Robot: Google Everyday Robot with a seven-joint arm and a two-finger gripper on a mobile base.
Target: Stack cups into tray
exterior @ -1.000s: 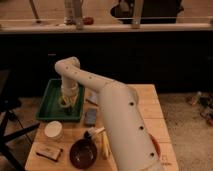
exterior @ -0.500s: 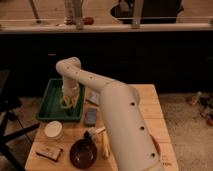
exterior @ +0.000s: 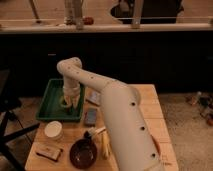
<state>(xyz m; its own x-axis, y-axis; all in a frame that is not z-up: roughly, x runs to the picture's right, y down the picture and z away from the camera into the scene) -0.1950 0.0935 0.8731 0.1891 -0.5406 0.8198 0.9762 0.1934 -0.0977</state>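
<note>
The dark green tray (exterior: 46,111) lies on the left back part of the wooden table. My gripper (exterior: 68,103) hangs down from the white arm over the tray's right half. The yellow-green cup (exterior: 64,102) is right at the gripper, low inside the tray; I cannot tell whether it is gripped or resting. The cream-white cup (exterior: 53,130) stands on the table just in front of the tray, apart from the gripper.
A dark maroon bowl (exterior: 82,153) sits at the table's front. A flat dark item (exterior: 91,116) lies right of the tray, another (exterior: 93,96) behind it. A brown packet (exterior: 48,151) lies front left. My bulky arm (exterior: 122,125) covers the table's right side.
</note>
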